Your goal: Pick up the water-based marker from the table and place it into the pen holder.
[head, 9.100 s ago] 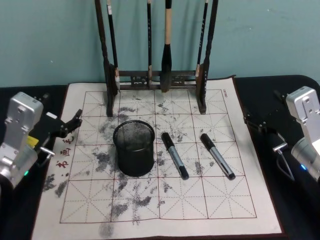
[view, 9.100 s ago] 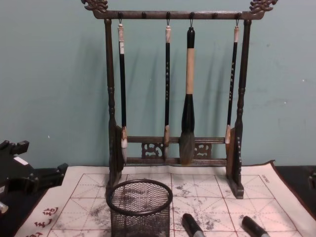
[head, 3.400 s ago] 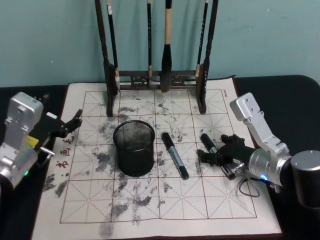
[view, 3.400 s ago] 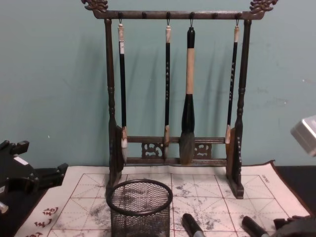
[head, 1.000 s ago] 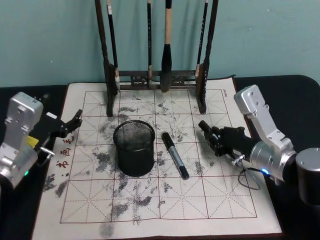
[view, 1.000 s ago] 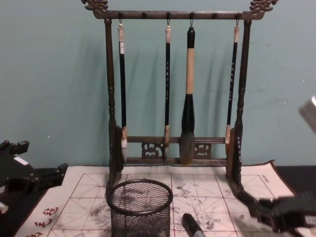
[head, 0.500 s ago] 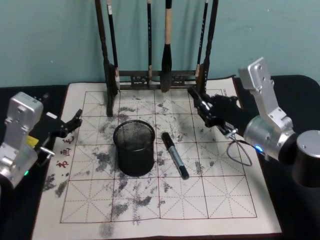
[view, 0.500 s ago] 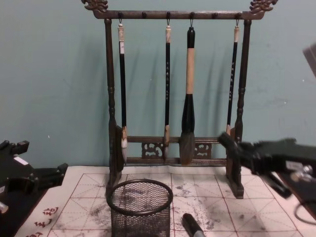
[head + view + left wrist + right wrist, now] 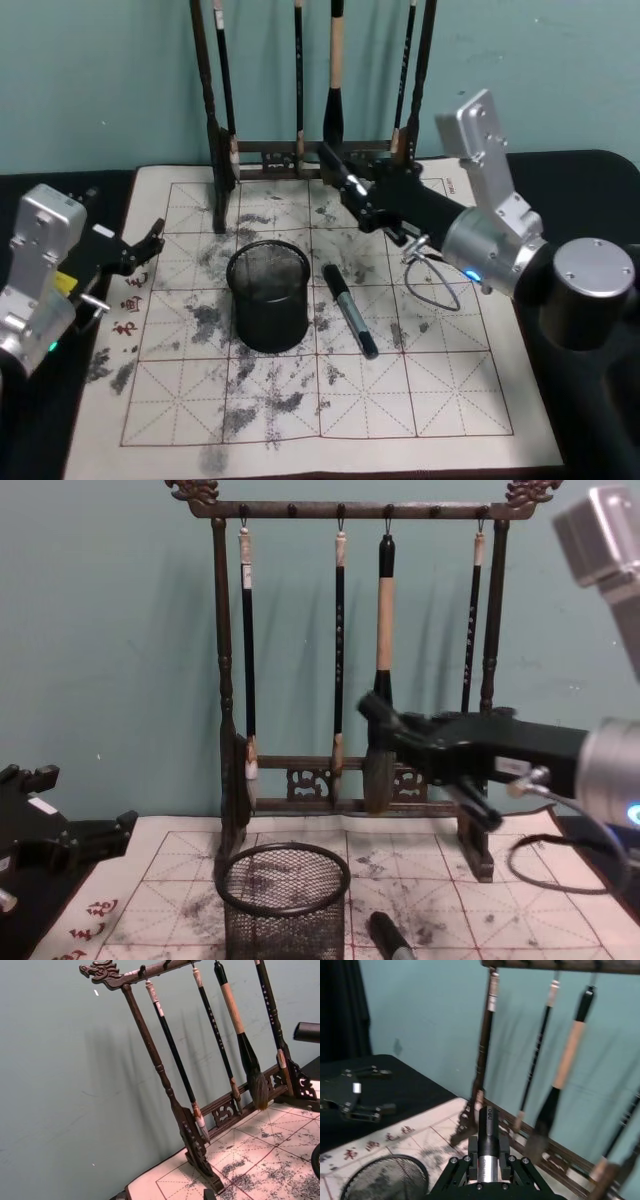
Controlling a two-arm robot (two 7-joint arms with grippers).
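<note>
Bench (image 9: 600,170) with cream mat (image 9: 300,420); brush rack (image 9: 315,150) at the rear. Right tool (image 9: 368,198) is aloft just in front of the rack, clamped on the water-based marker (image 9: 340,172), which is held at a steep slant, cap end up. Left tool (image 9: 140,250) is parked at the mat's left edge, fingers apart. Pen holder (image 9: 267,295) stands nearer the robot and to the left. Judgement: carry the marker over the holder's mouth, tip it nose-down, centre it inside the rim, then release, keeping clear of the hanging brushes. A second marker (image 9: 349,310) lies beside the holder.

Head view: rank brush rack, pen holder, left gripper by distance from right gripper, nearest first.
1. Brush rack, just behind the right gripper, which holds a marker.
2. Pen holder, mid-mat, to the left.
3. Left gripper, parked at the mat's left edge.
</note>
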